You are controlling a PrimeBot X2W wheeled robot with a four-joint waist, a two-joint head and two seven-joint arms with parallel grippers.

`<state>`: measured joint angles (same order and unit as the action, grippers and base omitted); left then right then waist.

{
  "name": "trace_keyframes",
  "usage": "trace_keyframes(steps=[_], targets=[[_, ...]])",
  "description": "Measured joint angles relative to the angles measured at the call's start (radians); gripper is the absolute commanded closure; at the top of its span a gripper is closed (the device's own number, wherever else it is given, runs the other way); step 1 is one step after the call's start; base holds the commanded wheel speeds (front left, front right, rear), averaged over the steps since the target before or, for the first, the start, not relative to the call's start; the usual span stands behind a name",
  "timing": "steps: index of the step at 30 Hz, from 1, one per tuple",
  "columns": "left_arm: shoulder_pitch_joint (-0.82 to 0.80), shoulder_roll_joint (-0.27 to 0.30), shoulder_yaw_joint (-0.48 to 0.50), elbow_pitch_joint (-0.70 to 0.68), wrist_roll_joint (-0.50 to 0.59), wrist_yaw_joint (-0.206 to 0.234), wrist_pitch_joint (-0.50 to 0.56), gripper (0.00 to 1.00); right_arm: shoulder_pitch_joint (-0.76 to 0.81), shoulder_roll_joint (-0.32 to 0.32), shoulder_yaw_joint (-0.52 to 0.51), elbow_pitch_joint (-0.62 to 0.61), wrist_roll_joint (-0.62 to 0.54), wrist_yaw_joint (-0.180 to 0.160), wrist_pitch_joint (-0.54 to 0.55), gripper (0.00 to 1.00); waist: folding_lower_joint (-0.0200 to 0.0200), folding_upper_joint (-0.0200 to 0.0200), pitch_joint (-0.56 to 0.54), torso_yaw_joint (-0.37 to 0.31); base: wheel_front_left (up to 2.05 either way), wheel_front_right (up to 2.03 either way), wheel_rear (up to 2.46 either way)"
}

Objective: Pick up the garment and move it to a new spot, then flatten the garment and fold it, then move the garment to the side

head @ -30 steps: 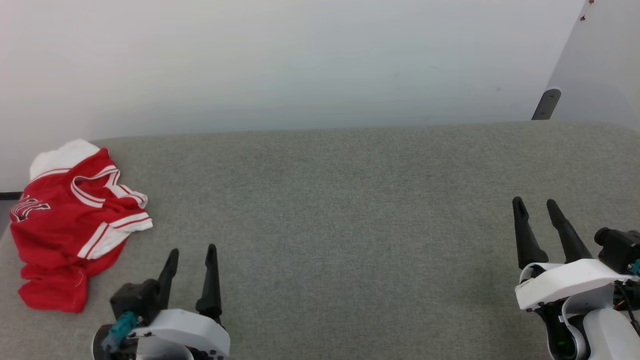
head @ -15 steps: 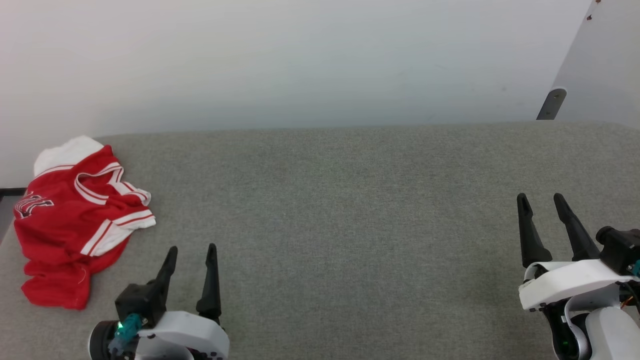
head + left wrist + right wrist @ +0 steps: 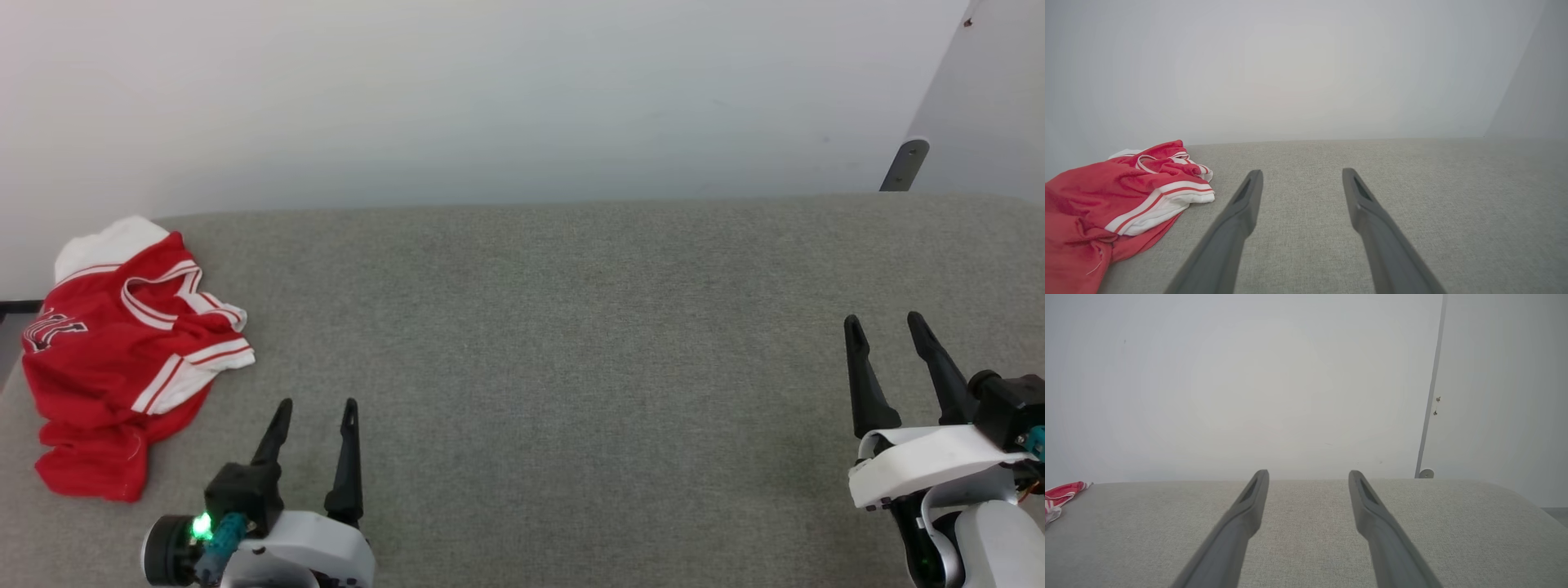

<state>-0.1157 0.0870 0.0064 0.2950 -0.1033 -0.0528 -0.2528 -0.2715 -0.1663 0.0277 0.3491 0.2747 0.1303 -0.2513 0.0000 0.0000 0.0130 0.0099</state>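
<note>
Fingers point(image 3: 347, 457), left gripper point(image 3: 317, 404): two, long, dark; spread wide apart with nothing between them. Lower left of the head view, tips pointing up the frame. In the left wrist view the left gripper point(image 3: 1302, 173) frames bare cloth.

Fingers, right gripper point(image 3: 883, 320): likewise parted and empty. Lower right of the head view.

Item: the garment point(image 3: 106, 359), a red jersey-style T-shirt with white short sleeves, red-and-white striped trim and black lettering. Crumpled in a heap at the left edge of the head view, on the grey woven fabric surface point(image 3: 571, 367), near the white wall point(image 3: 490, 98).

Bearing: up and left of the left fingertips, not touching them. In the left wrist view the garment point(image 3: 1094, 192) sits left of the fingers. In the right wrist view a scrap of the garment point(image 3: 1061, 490) shows at the far left edge.

Long axis: roughly top to bottom of the head view, about parallel to the left fingers.

Nearest part: the striped white sleeve point(image 3: 196, 371), jutting right.

Nearer arm: left, by far; the right is well apart, across the surface.

Judgement: pick-up not yet begun; the reach would go leftward and forward.
</note>
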Motion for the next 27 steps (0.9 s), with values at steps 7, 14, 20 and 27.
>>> trace_keyframes(steps=[7, 14, 20, 27], targets=[[-0.008, -0.013, 0.01, 0.012, 0.025, -0.007, -0.011, 0.0, -0.002, -0.002, -0.008, -0.002, -0.032, 0.0, -0.01, 0.0, 0.0, 0.0, 0.0, 0.024, 0.0, 0.0, 0.0], [-0.013, -0.026, 0.026, 0.016, 0.002, -0.017, -0.012, 0.0, 0.006, -0.002, -0.005, -0.009, -0.022, 0.0, -0.01, 0.0, 0.0, 0.0, -0.002, 0.08, 0.0, 0.0, 0.0], [-0.001, -0.033, 0.042, 0.012, -0.035, -0.007, -0.011, 0.0, 0.022, 0.002, 0.034, -0.004, -0.009, 0.0, -0.01, 0.0, 0.0, 0.0, -0.005, 0.162, 0.0, 0.0, 0.0], [0.035, -0.035, 0.043, 0.014, -0.02, 0.008, -0.012, 0.0, 0.033, 0.021, 0.069, 0.004, 0.004, 0.0, -0.01, 0.0, 0.0, 0.0, -0.019, 0.29, 0.0, 0.0, 0.0]])
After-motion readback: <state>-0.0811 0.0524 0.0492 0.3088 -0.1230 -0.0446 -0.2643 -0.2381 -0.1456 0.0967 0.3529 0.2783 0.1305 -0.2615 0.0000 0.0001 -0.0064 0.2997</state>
